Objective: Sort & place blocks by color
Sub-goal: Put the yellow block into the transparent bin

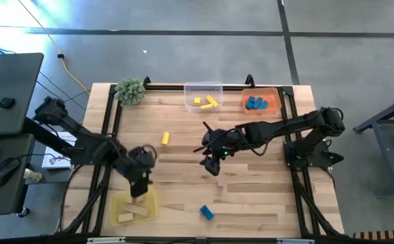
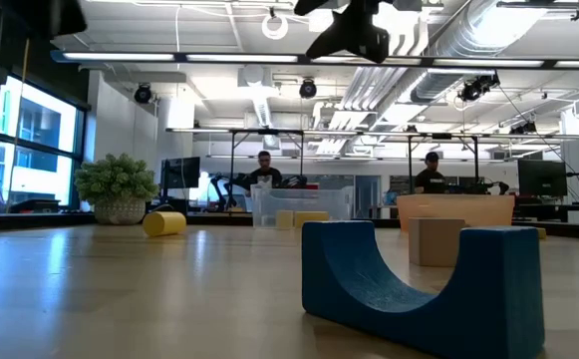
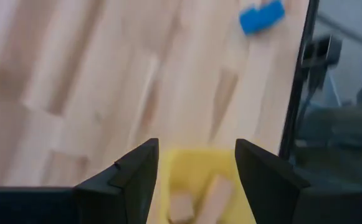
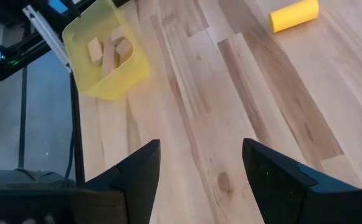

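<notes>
My left gripper (image 1: 140, 191) (image 3: 196, 180) hangs open over the far edge of the yellow tray (image 1: 134, 209), which holds plain wood blocks (image 3: 200, 199). Nothing is between its fingers. My right gripper (image 1: 213, 166) (image 4: 196, 180) stands open above the bare middle of the table, also with nothing between its fingers. A yellow block (image 1: 165, 138) (image 4: 294, 15) lies on the table left of centre. A blue arch block (image 1: 206, 213) (image 2: 424, 284) stands near the front edge on its flat back, hollow upward. Behind it a plain wood cube (image 2: 435, 240) rests on the table.
A clear tray (image 1: 203, 88) with yellow blocks and an orange tray (image 1: 271, 95) with blue blocks stand at the far edge. A green spiky plant (image 1: 130, 90) sits at the far left corner. Black frame rails run along the table's left and right sides.
</notes>
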